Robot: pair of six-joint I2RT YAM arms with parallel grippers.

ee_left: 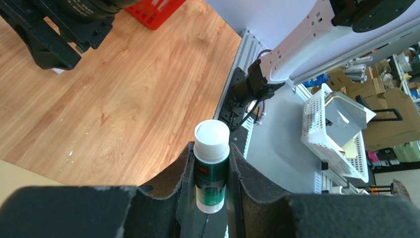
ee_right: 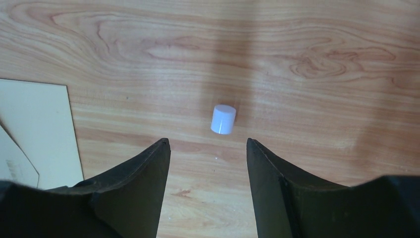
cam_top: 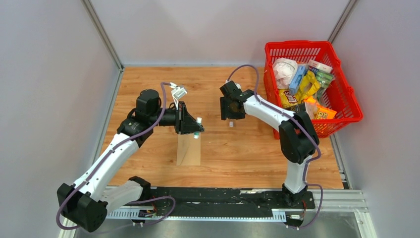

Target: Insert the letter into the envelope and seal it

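Observation:
The tan envelope [cam_top: 188, 148] lies flat on the wooden table, just below my left gripper [cam_top: 197, 128]. Its edge shows in the right wrist view [ee_right: 34, 124] and its corner in the left wrist view [ee_left: 12, 176]. The letter is not in view. My left gripper [ee_left: 211, 148] is shut on a green glue stick [ee_left: 211, 171] whose white end points outward. My right gripper [ee_right: 208, 144] is open and empty, hovering over a small white cap [ee_right: 223, 119] that stands on the table [cam_top: 231, 125], to the right of the envelope.
A red basket [cam_top: 297, 43] full of snack packets and small items stands at the back right, near the right arm's elbow. Grey walls close in the table on the left, back and right. The arms' black base rail runs along the near edge.

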